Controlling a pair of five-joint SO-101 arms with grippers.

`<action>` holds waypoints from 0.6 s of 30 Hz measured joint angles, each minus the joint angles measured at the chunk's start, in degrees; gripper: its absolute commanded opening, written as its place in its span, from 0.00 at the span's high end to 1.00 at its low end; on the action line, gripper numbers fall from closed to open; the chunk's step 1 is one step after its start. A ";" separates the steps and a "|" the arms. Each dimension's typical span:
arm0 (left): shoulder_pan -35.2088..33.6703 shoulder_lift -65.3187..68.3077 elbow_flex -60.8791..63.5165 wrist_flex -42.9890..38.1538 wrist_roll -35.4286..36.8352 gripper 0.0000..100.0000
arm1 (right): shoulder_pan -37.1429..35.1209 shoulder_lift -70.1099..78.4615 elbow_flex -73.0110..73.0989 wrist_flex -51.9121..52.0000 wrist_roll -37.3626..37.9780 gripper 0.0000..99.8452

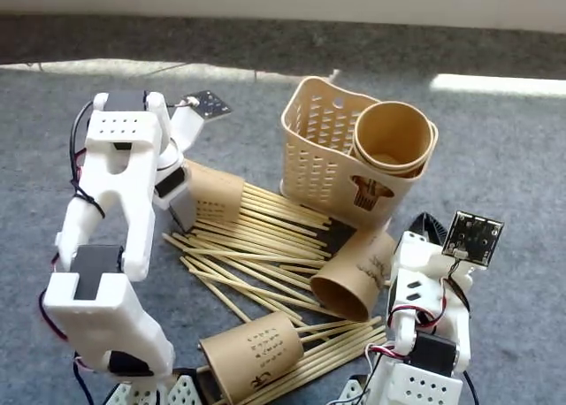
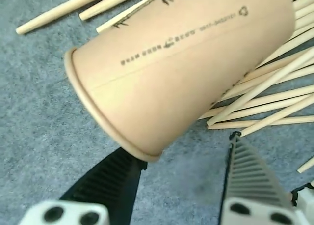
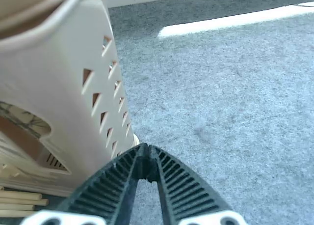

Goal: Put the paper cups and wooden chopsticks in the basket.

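Note:
A cream plastic basket (image 1: 323, 162) stands upright at the back centre with paper cups (image 1: 393, 140) nested inside. Three more brown paper cups lie on their sides: one (image 1: 215, 191) by my left gripper (image 1: 181, 209), one (image 1: 354, 274) in front of the basket, one (image 1: 252, 356) at the front. Wooden chopsticks (image 1: 265, 237) lie scattered between them. In the left wrist view my left gripper (image 2: 184, 149) is open, its fingers (image 2: 110, 183) just short of the rim of the lying cup (image 2: 176, 63). My right gripper (image 3: 143, 154) is shut on nothing, beside the basket wall (image 3: 64, 87).
Everything rests on grey carpet (image 1: 504, 157). More chopsticks (image 1: 345, 347) lie at the front between the two arm bases. Open carpet stretches right of the basket and behind it.

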 measured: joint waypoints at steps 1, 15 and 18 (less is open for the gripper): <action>0.35 0.00 0.53 0.00 0.00 0.75 | 0.00 0.00 0.00 0.00 0.00 0.99; 3.52 0.00 7.21 -5.63 0.00 0.90 | 0.00 0.00 0.00 0.00 0.00 0.99; 3.52 0.00 7.21 -5.63 0.00 0.91 | 0.00 0.00 0.00 0.00 0.00 0.99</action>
